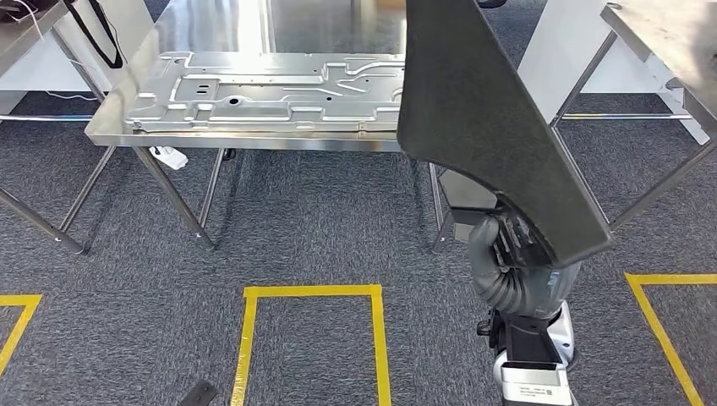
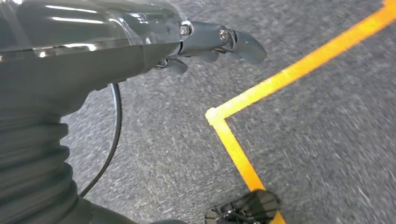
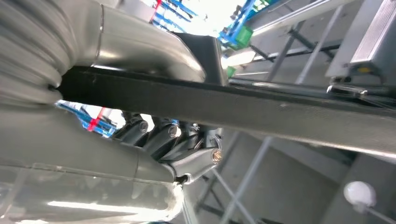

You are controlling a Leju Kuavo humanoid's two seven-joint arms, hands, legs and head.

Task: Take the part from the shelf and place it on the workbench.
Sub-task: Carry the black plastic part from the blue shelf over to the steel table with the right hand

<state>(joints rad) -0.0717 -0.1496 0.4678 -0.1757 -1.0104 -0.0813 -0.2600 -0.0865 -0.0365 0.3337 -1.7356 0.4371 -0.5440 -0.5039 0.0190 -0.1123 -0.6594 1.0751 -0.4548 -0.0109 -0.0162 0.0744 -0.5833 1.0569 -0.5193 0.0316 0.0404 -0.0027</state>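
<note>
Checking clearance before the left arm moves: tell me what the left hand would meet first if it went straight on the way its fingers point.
Probably the grey carpet. The left hand holds nothing; depth is unclear.

Upper right of the head view: part (image 1: 482, 110), matt black, finely grained like moulded plastic; upper left: counter (image 1: 254, 139) of polished steel, mirror-bright, carrying a pressed sheet-metal panel (image 1: 270, 89), dull silver and ribbed; below: floor (image 1: 321, 228) of rough grey carpet with glossy yellow tape (image 1: 311, 292); right hand (image 1: 516, 254) in ribbed grey rubbery cover.
</note>
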